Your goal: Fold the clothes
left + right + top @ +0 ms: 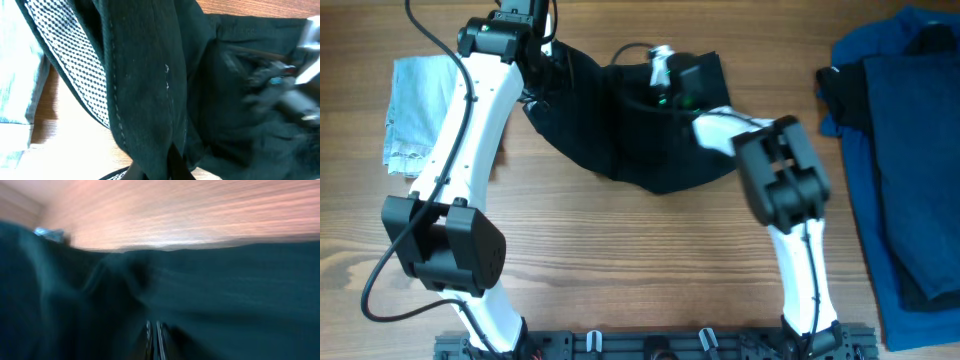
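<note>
Clearly, the work is in the middle of a first fold: the black shorts (640,150) lie near the far edge of the table (620,260), about the middle of its width, bunched and partly raised, not yet flat. The left gripper (538,52) is clamped on one end of them. In its wrist view the dark cloth hangs across the frame and the white-dotted mesh lining (75,65) shows. The right gripper (667,88) is moving fast over the middle of the cloth. Its view is blurred: the jaws stand very close together, but I cannot tell if cloth is pinched between them. I judge the next move needs the raised left end brought over to the right, onto the rest. The pale-blue denim (415,110) rests at the far left corner, and a pile of blue and dark garments (900,170) along the right edge. I can read no label or writing anywhere.
</note>
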Available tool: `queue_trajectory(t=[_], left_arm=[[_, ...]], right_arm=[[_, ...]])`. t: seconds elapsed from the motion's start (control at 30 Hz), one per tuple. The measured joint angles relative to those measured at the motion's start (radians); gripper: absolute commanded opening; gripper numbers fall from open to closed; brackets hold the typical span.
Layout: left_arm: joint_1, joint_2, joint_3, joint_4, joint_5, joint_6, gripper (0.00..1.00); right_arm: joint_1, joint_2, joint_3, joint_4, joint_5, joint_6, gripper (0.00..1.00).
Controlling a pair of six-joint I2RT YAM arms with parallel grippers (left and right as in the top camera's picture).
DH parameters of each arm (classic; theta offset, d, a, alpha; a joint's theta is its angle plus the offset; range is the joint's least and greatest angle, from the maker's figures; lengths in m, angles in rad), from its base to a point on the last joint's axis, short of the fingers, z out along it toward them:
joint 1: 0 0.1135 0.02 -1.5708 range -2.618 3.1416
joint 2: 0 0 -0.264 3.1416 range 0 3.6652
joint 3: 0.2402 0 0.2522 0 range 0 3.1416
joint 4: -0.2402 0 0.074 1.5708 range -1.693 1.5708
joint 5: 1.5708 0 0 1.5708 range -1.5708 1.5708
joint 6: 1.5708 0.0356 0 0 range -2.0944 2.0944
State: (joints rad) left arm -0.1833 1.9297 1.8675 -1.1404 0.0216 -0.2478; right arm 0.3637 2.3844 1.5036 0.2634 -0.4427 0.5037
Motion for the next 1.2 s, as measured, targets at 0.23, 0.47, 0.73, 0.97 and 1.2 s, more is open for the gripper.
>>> queue_trajectory(t=[0.23, 0.47, 0.73, 0.97, 1.2], left_arm=[[0.0, 0.0, 0.024, 0.01, -0.003, 0.008, 0.04], [-0.017, 0.0, 0.047, 0.011, -0.003, 0.063, 0.04], [-0.114, 0.0, 0.047, 0.056, -0.014, 0.097, 0.04], [-0.177, 0.0, 0.047, 0.121, -0.014, 0.05, 0.04], [-0.277, 0.006, 0.047, 0.197, -0.014, 0.017, 0.04]], right_arm=[[-0.303, -0.328, 0.019, -0.777, 0.025, -0.254, 0.04], [-0.363, -0.333, -0.066, -0.973, 0.104, -0.409, 0.04], [-0.36, -0.333, -0.108, -1.087, 0.104, -0.431, 0.04], [-0.361, -0.335, -0.18, -1.067, 0.096, -0.43, 0.05], [-0.364, -0.354, -0.219, -1.029, 0.077, -0.426, 0.04]])
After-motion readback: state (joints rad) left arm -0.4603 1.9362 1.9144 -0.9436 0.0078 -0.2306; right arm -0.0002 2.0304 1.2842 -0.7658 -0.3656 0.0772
